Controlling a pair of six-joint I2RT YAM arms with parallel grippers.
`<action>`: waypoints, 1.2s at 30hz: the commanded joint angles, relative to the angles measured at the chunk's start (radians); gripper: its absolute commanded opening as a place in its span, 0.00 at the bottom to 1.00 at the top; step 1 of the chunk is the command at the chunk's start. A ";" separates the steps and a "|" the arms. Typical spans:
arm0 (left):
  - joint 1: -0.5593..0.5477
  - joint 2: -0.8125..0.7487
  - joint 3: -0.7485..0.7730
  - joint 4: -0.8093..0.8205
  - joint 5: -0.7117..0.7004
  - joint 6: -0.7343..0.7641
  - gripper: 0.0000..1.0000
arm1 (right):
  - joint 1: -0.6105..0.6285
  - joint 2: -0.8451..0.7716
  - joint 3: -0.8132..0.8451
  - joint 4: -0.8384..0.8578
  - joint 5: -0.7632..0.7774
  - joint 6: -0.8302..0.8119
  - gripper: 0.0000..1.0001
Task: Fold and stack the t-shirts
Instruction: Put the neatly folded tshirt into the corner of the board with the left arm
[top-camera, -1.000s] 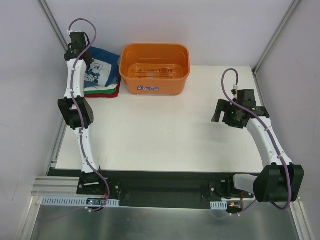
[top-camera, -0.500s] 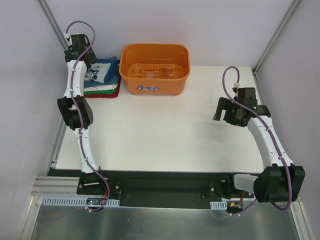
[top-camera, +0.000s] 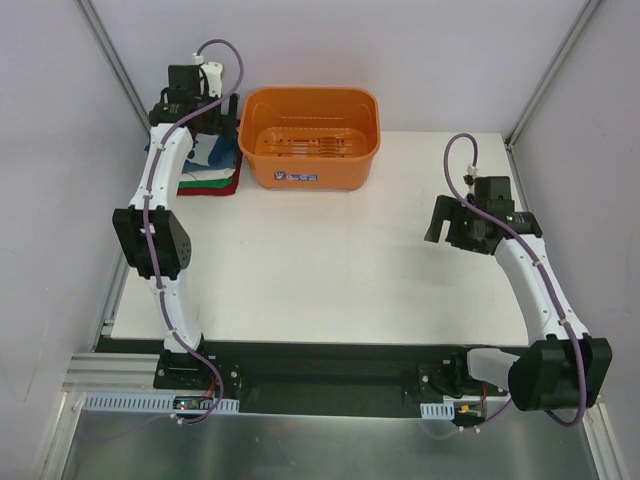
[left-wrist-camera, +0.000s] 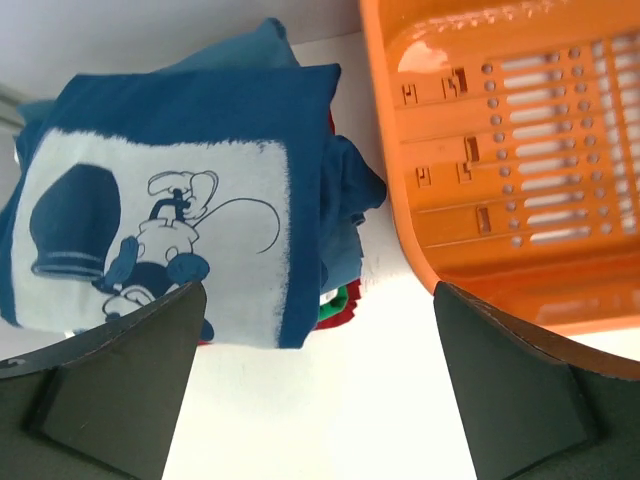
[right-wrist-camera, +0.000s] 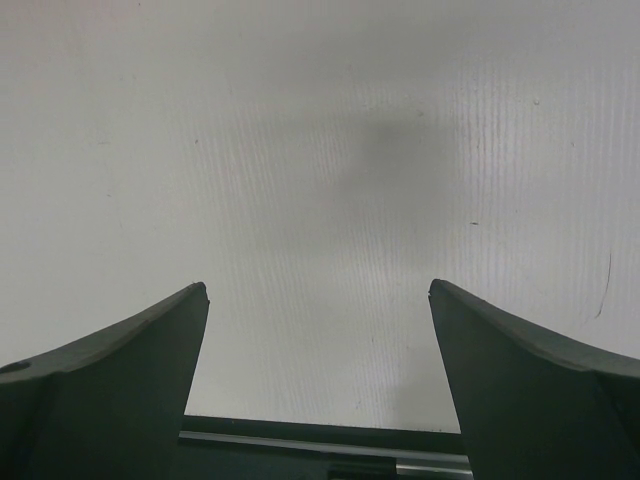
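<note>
The t-shirts lie in a folded stack (top-camera: 213, 172) at the table's back left corner. On top is the dark navy tee (left-wrist-camera: 200, 110) with its white cartoon print (left-wrist-camera: 150, 230). Teal-blue (left-wrist-camera: 345, 250), green (left-wrist-camera: 342, 301) and red (left-wrist-camera: 352, 313) edges show under it. My left gripper (top-camera: 222, 112) hangs above the stack's right side, beside the basket. Its fingers are open and nothing is between them (left-wrist-camera: 318, 290). My right gripper (top-camera: 437, 222) hovers over bare table on the right, open and empty (right-wrist-camera: 318, 285).
An orange plastic basket (top-camera: 310, 172) stands at the back centre, just right of the stack, and its slotted wall (left-wrist-camera: 400, 150) fills the right of the left wrist view. The enclosure walls close in behind and on both sides. White tabletop (top-camera: 330, 270) spreads between the arms.
My left gripper opened and let go of the navy tee. It then lifted and swung right toward the basket. The right arm has hardly moved.
</note>
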 joint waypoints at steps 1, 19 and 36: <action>0.017 0.032 -0.010 0.004 0.045 0.160 0.95 | 0.005 -0.057 -0.007 -0.005 0.010 -0.003 0.97; -0.018 0.296 0.228 0.009 -0.067 0.103 0.53 | 0.008 -0.007 0.007 -0.014 0.024 0.013 0.97; -0.026 0.342 0.321 0.190 -0.109 -0.102 0.00 | 0.008 0.064 0.047 -0.010 0.029 0.015 0.97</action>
